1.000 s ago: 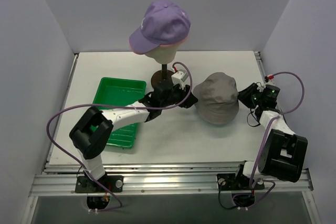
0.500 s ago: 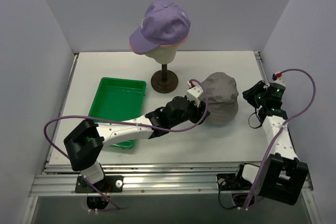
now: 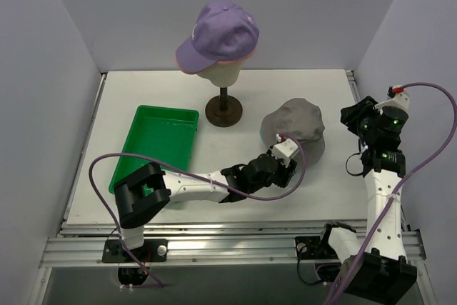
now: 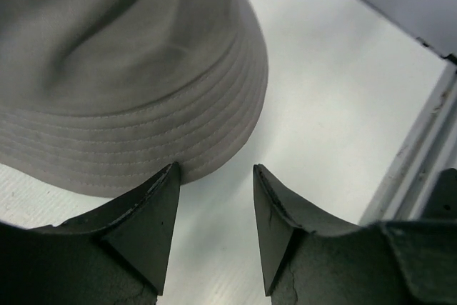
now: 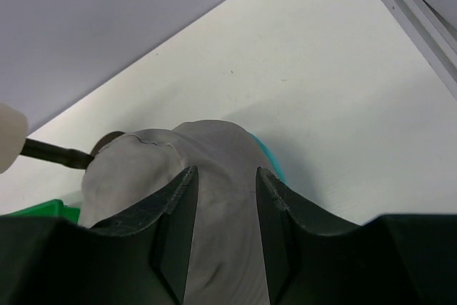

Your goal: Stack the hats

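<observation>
Grey bucket hat (image 4: 121, 55) lies on the worktop (image 4: 321, 105) just ahead of the left pincer (image 4: 214, 169), which is parted and empty with one tip beside the brim, while the right pincer (image 5: 221, 173), likewise parted and empty, hangs apart above it, a sliver of teal edging out beneath.

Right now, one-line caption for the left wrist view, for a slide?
Open left end effector poised at the brim of the grey bucket hat on the white table.
</observation>
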Action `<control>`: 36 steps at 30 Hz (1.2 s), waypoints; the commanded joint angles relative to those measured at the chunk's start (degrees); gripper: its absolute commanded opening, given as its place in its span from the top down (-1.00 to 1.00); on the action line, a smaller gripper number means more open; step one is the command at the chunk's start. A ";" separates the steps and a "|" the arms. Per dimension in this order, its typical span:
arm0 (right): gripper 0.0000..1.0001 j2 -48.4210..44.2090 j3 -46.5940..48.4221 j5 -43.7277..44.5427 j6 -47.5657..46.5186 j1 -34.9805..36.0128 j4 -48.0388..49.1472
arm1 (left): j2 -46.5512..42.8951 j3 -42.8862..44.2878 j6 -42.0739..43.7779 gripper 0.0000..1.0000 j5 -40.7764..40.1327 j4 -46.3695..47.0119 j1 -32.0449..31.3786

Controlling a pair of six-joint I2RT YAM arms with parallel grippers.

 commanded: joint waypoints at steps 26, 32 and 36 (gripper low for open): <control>-0.54 -3.28 11.16 1.67 -2.93 21.03 -5.10 | -21.19 6.43 3.07 -0.88 -10.51 -26.27 -4.01; -1.00 -10.04 6.08 7.22 -2.67 35.18 -5.63 | -36.48 -3.12 0.44 -0.88 -16.23 -29.27 -3.75; -1.00 -16.35 1.59 2.40 -1.61 39.59 -3.45 | -50.43 -12.53 -3.60 -0.88 -20.90 -28.58 -3.75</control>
